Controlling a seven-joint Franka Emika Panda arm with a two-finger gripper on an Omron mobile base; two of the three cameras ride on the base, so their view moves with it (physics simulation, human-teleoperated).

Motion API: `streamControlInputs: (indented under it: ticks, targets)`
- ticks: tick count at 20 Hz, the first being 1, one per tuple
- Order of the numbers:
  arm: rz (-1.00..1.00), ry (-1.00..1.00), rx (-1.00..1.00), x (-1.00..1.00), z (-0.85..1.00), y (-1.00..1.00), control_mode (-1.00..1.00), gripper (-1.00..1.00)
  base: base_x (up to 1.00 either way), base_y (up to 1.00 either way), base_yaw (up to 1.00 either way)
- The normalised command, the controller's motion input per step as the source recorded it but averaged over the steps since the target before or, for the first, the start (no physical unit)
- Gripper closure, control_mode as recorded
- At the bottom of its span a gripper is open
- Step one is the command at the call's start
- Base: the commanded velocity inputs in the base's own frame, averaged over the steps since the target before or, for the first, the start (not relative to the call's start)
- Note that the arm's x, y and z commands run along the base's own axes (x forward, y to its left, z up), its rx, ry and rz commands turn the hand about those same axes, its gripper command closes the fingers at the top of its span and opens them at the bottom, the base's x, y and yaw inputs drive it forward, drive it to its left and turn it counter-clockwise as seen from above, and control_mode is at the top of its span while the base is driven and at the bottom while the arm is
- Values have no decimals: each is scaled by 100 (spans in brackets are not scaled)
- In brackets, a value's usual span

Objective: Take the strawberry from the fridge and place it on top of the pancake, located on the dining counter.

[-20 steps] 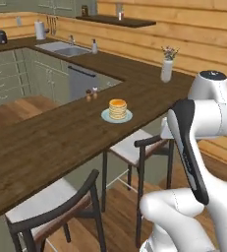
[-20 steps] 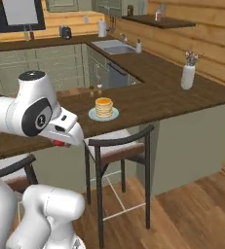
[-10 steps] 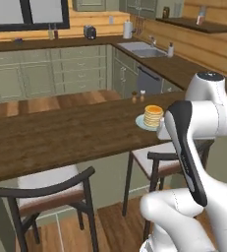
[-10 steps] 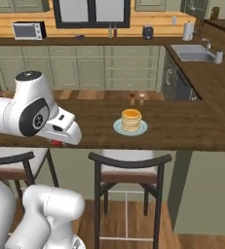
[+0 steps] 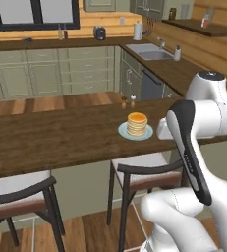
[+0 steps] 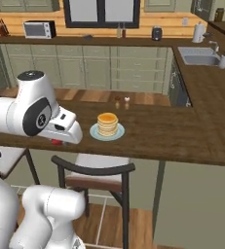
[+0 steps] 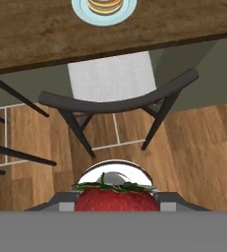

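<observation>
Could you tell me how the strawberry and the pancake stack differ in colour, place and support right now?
The strawberry is bright red with green leaves; the pancake stack is golden tan. The strawberry is held between the jaws of the gripper, in the air short of a stool beside the dining counter; the pancake stack sits on a light blue plate on that counter. Both are food.
</observation>
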Motion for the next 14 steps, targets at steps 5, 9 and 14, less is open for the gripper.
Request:
streamControlInputs:
  ticks: [5,9,14]
  targets:
    - [0,0,0,0,0,0,100,100,51,0,-21]
    - [0,0,0,0,0,0,100,100,61,1,-21]
    - [0,0,0,0,0,0,100,100,33,-41,-1]
